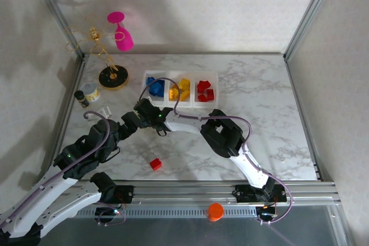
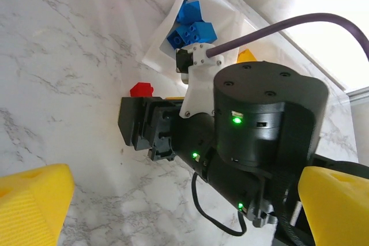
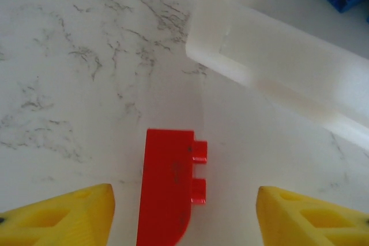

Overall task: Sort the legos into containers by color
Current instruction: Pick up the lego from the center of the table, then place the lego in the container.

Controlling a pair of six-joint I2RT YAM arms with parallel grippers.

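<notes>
Jaws of the right gripper (image 3: 184, 200) stand spread either side of a red lego (image 3: 167, 194) lying on the table (image 3: 86, 84) just beside the containers (image 3: 277, 67); it should centre and close squarely so the brick cannot twist.

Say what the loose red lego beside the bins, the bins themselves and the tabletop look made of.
Red lego: hard moulded plastic, smooth with a slight sheen, crisp studs. Bins: milky translucent plastic, thick rounded rim. Tabletop: white with grey veins, marble-look; real stone or printed laminate, cannot tell.

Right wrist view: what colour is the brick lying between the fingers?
Red. The brick shows best in the right wrist view.
</notes>
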